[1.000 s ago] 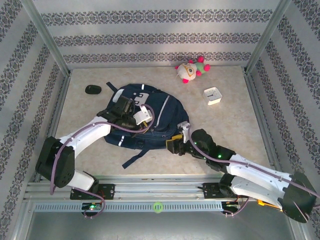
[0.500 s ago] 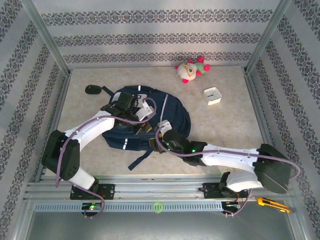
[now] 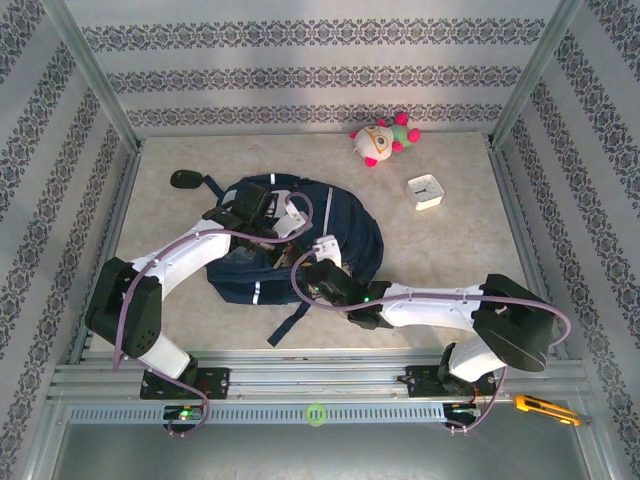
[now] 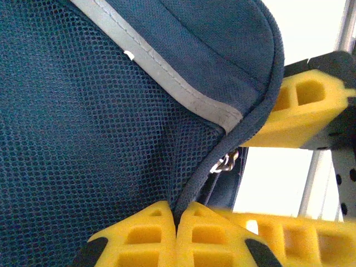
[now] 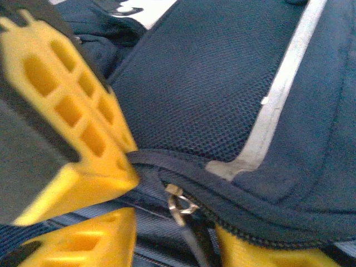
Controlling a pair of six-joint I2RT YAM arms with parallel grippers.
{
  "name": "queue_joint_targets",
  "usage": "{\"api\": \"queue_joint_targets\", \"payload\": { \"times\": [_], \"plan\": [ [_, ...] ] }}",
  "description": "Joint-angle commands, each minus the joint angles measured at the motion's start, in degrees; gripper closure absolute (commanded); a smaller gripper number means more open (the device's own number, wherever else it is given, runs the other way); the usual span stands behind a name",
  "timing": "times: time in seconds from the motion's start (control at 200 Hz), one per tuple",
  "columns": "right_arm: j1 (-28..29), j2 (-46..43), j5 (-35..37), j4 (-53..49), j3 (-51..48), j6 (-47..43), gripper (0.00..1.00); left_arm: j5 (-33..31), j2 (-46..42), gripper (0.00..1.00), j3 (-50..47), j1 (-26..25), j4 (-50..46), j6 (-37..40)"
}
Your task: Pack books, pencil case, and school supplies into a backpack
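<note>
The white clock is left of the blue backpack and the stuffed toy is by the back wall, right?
No, the clock is right of the backpack, as the top view shows. The stuffed toy is by the back wall.

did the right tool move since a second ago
Yes. Seen from above, the right tool swung left, away from the square white clock, from the near right edge of the navy-blue backpack onto its middle.

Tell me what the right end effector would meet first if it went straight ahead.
Probably the backpack: the right end effector points at its zipper edge, very close, though exact depth is unclear.
</note>
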Motion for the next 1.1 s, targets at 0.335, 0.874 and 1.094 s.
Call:
{"api": "queue_joint_targets", "payload": {
  "times": [0.335, 0.874, 1.094],
  "plan": [
    [-13.9, -21.5, -14.4, -5.8, -11.1, 2.4, 0.67, -1.4, -1.2, 1.00, 0.3, 0.2, -4.4, -1.2],
    [-16.4, -16.4, -33.4, -5.9, -4.8, -1.1, 0.49, 1.4, -1.1, 1.00, 0.4, 0.3, -2.2, -2.7],
    [-13.1, -10.9, -28.0, -6.2, -1.1, 6.8, 0.48, 2.1, -1.2, 1.00, 0.3, 0.4, -1.1, -3.8]
  ]
}}
